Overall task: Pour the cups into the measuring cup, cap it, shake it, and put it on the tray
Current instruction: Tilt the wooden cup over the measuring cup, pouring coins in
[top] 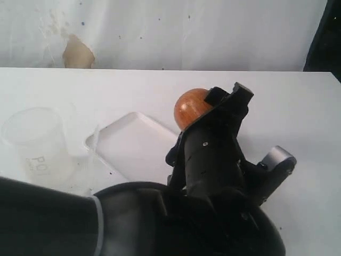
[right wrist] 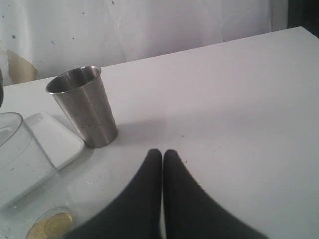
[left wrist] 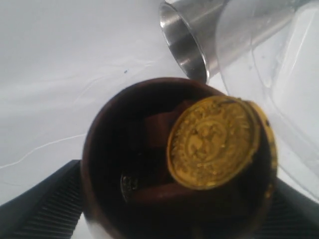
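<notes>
Closest to you is your left gripper [left wrist: 169,221]. It has the wooden cup [top: 192,108] pinched between its ribbed fingers [left wrist: 40,206], one pad on each side of the bowl. The cup's tipped so its mouth looks straight back at the wrist cam and its round bottom points toward the far side. Inside there's a big gold coin [left wrist: 214,142] leaning on the inner wall, with a few dark brown blocks [left wrist: 159,129] behind it. Your right gripper [right wrist: 162,155] is over bare table [right wrist: 239,99], fingers pressed flat together with nothing between them.

Past the grippers, the steel tumbler [right wrist: 84,107] stands upright just beside a corner of the tray [top: 133,144]. The measuring cup [right wrist: 20,159] is the clear wall near both of them, though I can't make out its marks from here. A second gold coin [right wrist: 50,224] shows down by its base, and I can't tell if it's inside the cup or on the table. The tray lies flat mid-table.

Off the tray's left end stands the frosted P01 container [top: 37,141], near it but not touching. Behind everything is the white wall [top: 213,32] with a tan patch [top: 78,53].
</notes>
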Tool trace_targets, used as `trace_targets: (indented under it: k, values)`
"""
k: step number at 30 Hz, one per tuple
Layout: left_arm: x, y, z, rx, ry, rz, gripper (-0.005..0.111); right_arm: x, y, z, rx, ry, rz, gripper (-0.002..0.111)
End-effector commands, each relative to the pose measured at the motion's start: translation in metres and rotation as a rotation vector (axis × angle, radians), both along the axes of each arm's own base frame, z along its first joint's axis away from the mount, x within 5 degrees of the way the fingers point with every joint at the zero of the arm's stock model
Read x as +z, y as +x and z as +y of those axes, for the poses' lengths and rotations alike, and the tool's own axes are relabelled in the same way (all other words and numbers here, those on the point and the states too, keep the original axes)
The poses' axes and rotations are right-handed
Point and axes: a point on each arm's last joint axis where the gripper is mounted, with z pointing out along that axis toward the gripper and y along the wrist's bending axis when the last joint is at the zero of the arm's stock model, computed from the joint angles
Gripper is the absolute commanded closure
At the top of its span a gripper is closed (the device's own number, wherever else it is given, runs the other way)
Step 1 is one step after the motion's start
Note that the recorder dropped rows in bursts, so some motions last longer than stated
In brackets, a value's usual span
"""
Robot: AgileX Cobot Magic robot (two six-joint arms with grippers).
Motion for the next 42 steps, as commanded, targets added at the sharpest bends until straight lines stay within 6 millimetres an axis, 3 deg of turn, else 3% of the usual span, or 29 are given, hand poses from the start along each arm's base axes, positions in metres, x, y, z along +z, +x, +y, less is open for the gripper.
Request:
trace_targets:
  k: [1, 10, 24, 29, 35, 39, 42]
  values:
    - [-0.001, -0.006, -0.004, -0.028, 0.016, -0.045, 0.107, 0.001, 0.000, 0.000, 0.004, 0.001, -0.015, 0.108]
    - [-0.028, -0.007, 0.016, -0.070, 0.139, -0.082, 0.107, 0.001, 0.000, 0.000, 0.004, 0.001, -0.016, 0.108]
    - [-0.019, -0.006, 0.008, -0.130, 0.108, -0.166, 0.107, 0.001, 0.000, 0.000, 0.005, -0.001, -0.016, 0.108]
    - [-0.004, 0.006, 0.003, -0.096, 0.060, -0.182, 0.107, 0.001, 0.000, 0.000, 0.007, -0.012, -0.017, 0.108]
    - [-0.003, 0.014, 0.006, -0.092, 0.159, -0.193, 0.107, 0.001, 0.000, 0.000, 0.007, -0.012, -0.017, 0.108]
    - [0.001, 0.010, 0.006, -0.082, 0.037, -0.184, 0.107, 0.001, 0.000, 0.000, 0.007, -0.009, -0.015, 0.108]
    - [0.015, 0.009, 0.009, -0.047, -0.197, -0.172, 0.107, 0.001, 0.000, 0.000, 0.007, -0.009, -0.015, 0.108]
